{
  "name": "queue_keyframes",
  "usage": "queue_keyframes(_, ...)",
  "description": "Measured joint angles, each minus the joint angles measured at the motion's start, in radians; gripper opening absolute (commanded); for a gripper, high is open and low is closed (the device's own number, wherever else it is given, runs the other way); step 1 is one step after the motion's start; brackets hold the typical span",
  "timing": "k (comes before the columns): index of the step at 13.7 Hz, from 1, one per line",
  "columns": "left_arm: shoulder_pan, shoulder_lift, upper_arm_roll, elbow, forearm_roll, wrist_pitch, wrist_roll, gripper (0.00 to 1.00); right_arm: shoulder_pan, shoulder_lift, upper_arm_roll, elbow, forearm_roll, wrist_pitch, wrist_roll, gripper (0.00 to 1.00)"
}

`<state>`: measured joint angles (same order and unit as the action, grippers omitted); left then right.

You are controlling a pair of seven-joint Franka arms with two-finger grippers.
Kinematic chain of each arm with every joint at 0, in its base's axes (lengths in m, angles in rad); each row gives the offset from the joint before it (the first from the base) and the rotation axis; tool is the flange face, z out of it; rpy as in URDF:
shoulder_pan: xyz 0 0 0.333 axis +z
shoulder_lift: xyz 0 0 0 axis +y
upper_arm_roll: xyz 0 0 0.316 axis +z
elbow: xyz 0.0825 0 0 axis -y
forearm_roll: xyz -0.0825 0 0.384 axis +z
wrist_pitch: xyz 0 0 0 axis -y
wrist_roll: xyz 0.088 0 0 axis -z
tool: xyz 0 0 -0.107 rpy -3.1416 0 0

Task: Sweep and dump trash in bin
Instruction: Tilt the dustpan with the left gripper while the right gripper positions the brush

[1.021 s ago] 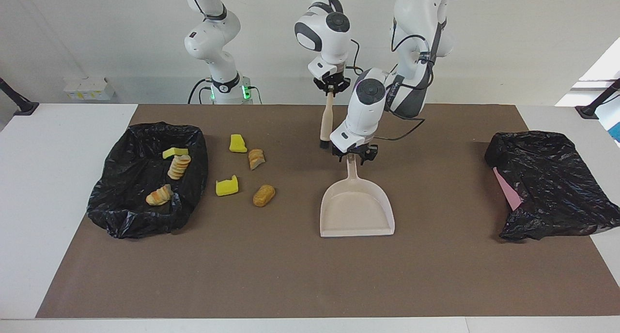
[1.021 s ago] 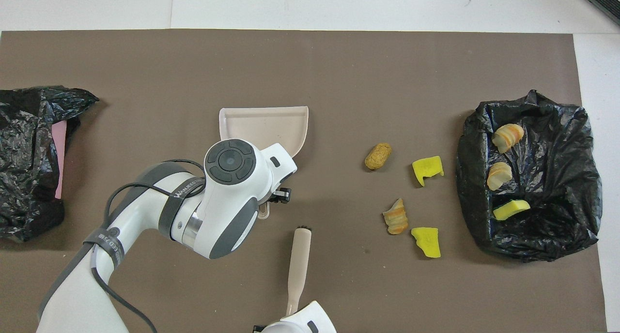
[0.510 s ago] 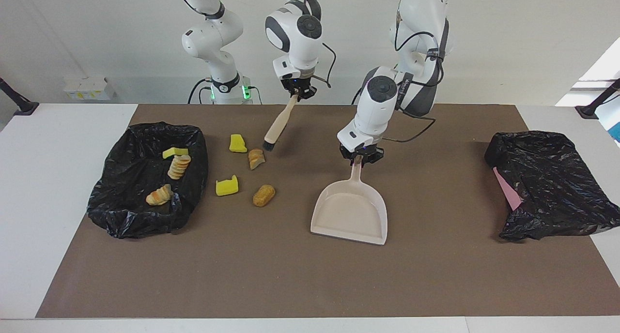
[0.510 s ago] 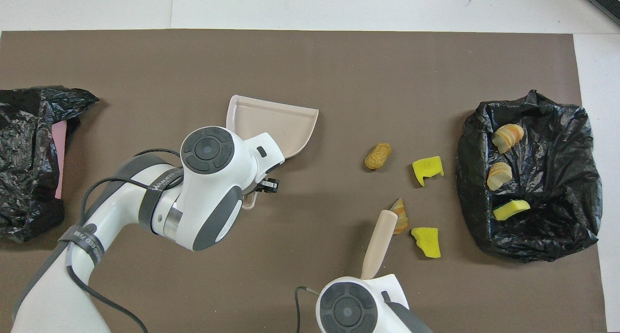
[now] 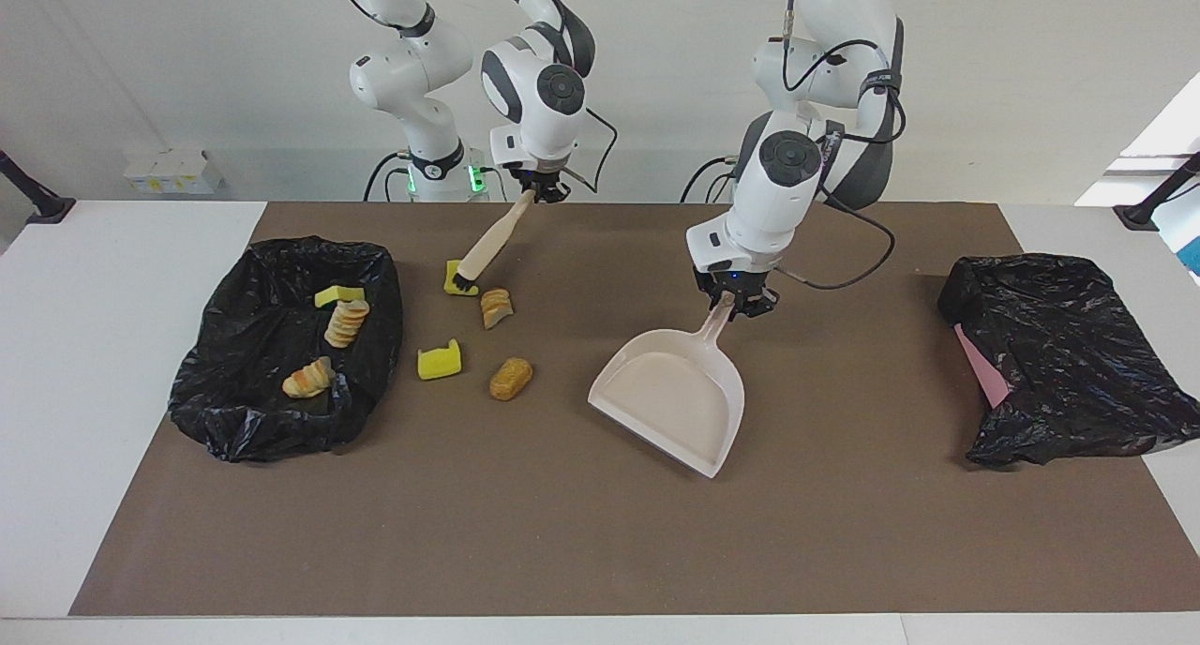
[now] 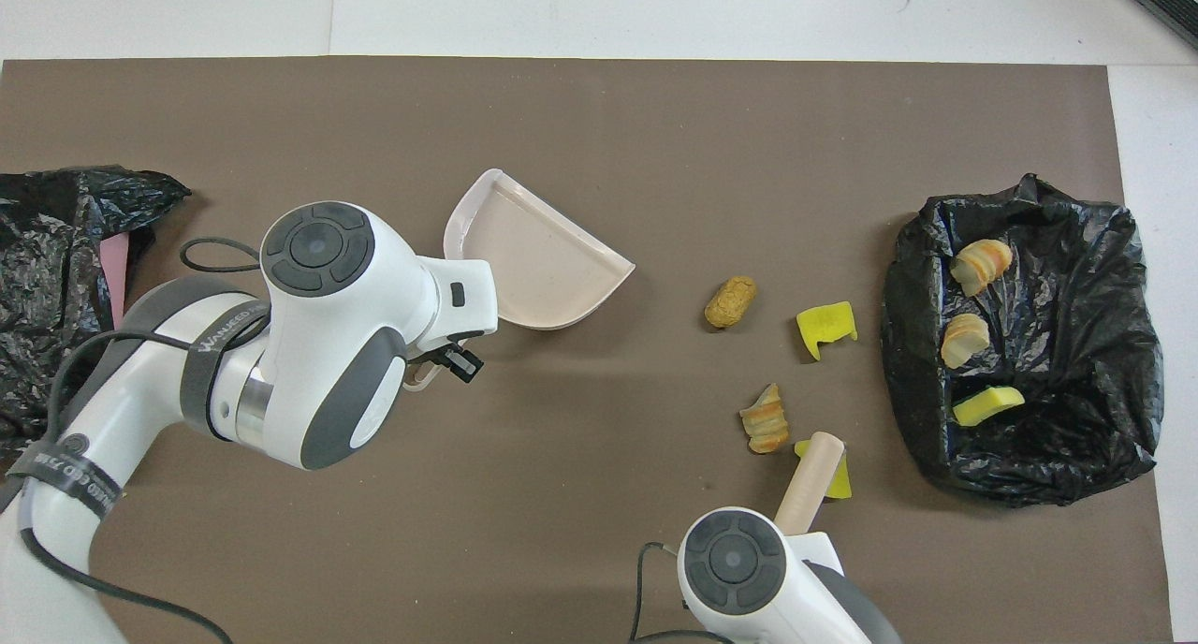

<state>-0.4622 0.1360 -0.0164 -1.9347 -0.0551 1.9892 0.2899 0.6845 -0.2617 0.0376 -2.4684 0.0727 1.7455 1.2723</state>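
My left gripper (image 5: 734, 304) is shut on the handle of the beige dustpan (image 5: 670, 397), which is turned so its mouth faces the trash. My right gripper (image 5: 532, 193) is shut on the brush (image 5: 487, 245), whose handle slopes down. Its bristles hover above a yellow sponge chunk (image 5: 461, 289). On the mat near it lie a bread piece (image 5: 496, 307), a second yellow chunk (image 5: 439, 361) and a brown lump (image 5: 511, 379). The black-bag bin (image 5: 234, 420) at the right arm's end holds three more pieces. From overhead, the brush (image 6: 810, 475) covers part of the sponge chunk (image 6: 842, 483).
Another black bag (image 5: 1069, 364) with something pink inside lies at the left arm's end of the table. The brown mat (image 5: 600, 551) covers most of the table, with white tabletop at both ends.
The left gripper closed on the dustpan handle and swung the pan's mouth toward the trash. The right arm carried the brush toward the right arm's end, over the yellow chunk.
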Motion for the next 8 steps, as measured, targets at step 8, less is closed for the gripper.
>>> queue_keyframes(8, 0.000, -0.014, -0.001, -0.027, 0.073, -0.016, 0.240, 0.00, -0.020, -0.094, 0.001, -0.120, -0.051, -0.027, 0.021, 0.00)
